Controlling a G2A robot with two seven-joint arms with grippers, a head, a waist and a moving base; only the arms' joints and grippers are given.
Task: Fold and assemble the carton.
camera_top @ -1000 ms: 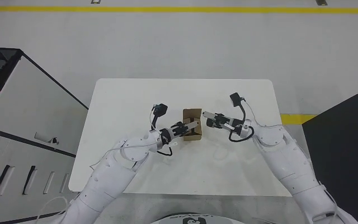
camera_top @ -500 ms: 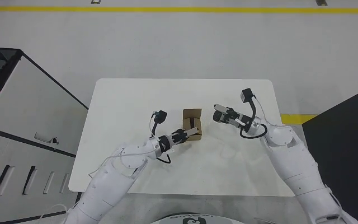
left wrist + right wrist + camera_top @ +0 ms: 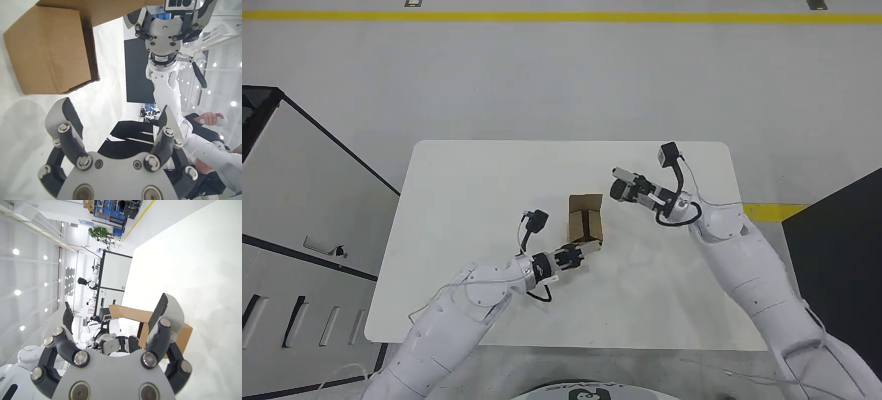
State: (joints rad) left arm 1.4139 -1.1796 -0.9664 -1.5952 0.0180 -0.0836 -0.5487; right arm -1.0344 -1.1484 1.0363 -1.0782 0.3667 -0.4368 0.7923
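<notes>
One carton (image 3: 585,218), one table (image 3: 462,200).

carton (image 3: 47,51) runs off the edge in the left wrist view, and in the right wrist view one of the fingers (image 3: 170,311) covers part of it. how it's folded is too small to tell from the top view.

Matt brown cardboard on the carton (image 3: 49,51), smooth on the faces, ragged along one cut edge. Beneath the carton, smooth matt white on the table (image 3: 492,190). Close by the carton, dull grey metal on the left gripper (image 3: 117,108), rough black ribbed pads (image 3: 72,117), shiny screw heads (image 3: 82,161).
</notes>
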